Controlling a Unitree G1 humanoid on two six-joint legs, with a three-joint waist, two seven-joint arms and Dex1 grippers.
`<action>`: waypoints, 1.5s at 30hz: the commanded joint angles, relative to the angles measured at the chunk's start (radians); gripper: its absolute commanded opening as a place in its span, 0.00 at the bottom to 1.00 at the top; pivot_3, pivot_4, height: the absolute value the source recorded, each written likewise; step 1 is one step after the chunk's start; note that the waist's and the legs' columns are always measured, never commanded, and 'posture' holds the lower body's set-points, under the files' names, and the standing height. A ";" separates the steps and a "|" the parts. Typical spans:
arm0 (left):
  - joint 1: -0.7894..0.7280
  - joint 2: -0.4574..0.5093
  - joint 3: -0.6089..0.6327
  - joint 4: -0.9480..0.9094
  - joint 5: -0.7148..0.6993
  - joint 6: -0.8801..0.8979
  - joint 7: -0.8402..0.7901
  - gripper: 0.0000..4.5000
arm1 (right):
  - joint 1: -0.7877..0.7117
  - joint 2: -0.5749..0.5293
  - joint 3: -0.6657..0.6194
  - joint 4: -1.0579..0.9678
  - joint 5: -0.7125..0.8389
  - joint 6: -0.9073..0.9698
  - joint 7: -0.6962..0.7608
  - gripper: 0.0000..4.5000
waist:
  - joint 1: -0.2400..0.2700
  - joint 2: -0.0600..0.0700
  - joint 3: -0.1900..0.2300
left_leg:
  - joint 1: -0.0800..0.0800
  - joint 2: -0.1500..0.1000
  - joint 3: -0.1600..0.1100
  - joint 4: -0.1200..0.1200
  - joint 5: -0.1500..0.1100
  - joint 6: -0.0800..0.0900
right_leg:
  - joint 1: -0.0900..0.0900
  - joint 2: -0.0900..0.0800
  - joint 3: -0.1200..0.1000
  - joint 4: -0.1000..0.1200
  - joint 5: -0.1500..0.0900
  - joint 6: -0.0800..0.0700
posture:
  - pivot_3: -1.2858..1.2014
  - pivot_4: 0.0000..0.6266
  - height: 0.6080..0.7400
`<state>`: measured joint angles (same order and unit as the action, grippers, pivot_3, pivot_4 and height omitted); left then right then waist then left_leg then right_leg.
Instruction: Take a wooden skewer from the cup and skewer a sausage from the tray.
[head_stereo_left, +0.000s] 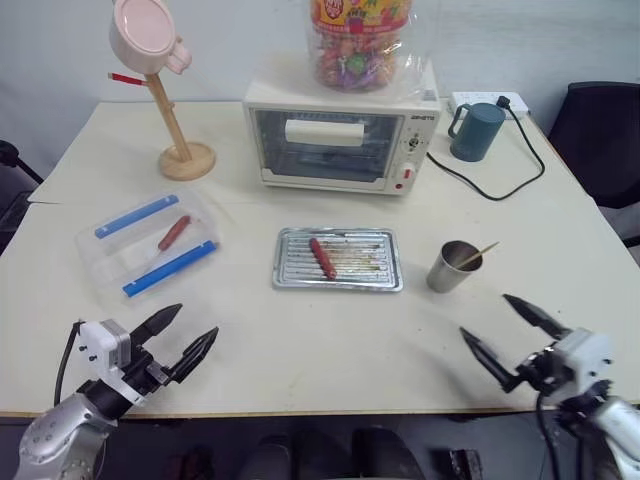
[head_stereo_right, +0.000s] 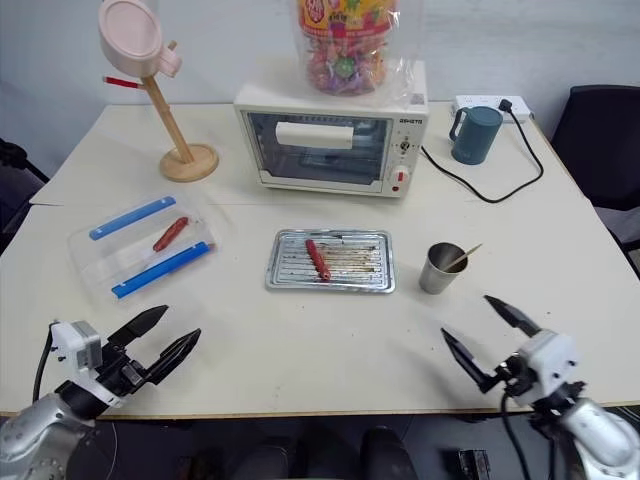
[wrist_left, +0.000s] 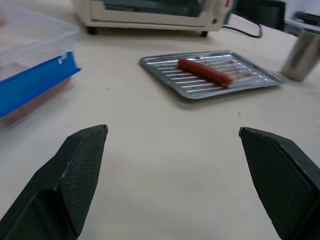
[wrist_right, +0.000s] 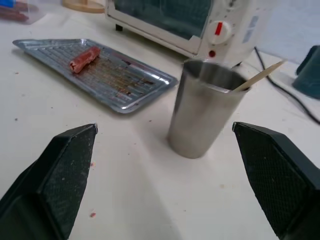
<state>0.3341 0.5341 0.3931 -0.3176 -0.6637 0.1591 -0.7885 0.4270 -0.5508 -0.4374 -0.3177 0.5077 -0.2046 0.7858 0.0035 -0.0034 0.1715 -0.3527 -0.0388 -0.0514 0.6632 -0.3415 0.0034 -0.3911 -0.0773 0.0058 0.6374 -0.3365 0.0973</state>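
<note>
I have both arms low at the near edge of the surface (head_stereo_left: 330, 350), well apart from each other. My left gripper (head_stereo_left: 188, 334) is spread wide with nothing between its fingers, and my right gripper (head_stereo_left: 508, 326) is spread just as wide and also empty.

The tray (head_stereo_left: 338, 259) lies flat in the middle of the surface, in front of the toaster oven (head_stereo_left: 340, 135). One sausage (head_stereo_left: 322, 257) lies on its ribbed bottom, toward the tray's left half. To the right of the tray, apart from it, the cup (head_stereo_left: 453, 266) stands upright, and the skewer (head_stereo_left: 477, 256) leans in it with its tip poking out over the rim to the right. From my right wrist I see the cup close ahead between the fingers.

On my left sits a clear box (head_stereo_left: 150, 243) with blue bars and another sausage inside. A pink mug (head_stereo_left: 146, 33) hangs on a wooden stand, and a teal mug (head_stereo_left: 476, 131) is by the oven.
</note>
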 joint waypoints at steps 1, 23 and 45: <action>-0.125 0.070 -0.020 0.055 -0.024 0.015 -0.107 0.99 | 0.030 -0.045 -0.120 -0.026 0.078 0.042 0.019 1.00 | 0.000 -0.001 -0.001 | 0.000 0.000 0.000 0.000 0.000 0.000 | 0.000 0.000 0.000 0.000 0.000 0.000 | 0.52 0.24 1.00; -0.359 0.058 -0.178 0.053 -0.041 0.186 -0.209 0.99 | -0.722 -0.434 0.146 0.528 0.117 0.519 0.443 1.00 | -0.006 0.001 0.001 | -0.002 0.001 0.002 0.002 0.000 0.001 | -0.002 0.000 0.000 0.000 0.000 0.001 | 0.52 0.24 1.00; -0.302 0.030 -0.192 0.030 -0.010 0.144 -0.192 1.00 | -1.037 -0.386 0.331 0.790 -0.048 0.535 0.648 0.31 | -0.005 0.002 0.001 | -0.003 0.001 0.001 0.002 0.000 0.000 | -0.003 0.000 0.000 -0.001 0.000 0.001 | 0.52 0.24 1.00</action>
<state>0.0296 0.5664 0.1900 -0.2788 -0.6762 0.3255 -0.9711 -0.5865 -0.9296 -0.0910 0.4777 0.4595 0.3311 1.4124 -0.0014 -0.0014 0.1728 -0.3560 -0.0382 -0.0502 0.6654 -0.3417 0.0037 -0.3942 -0.0773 0.0054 0.6362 -0.3361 0.0981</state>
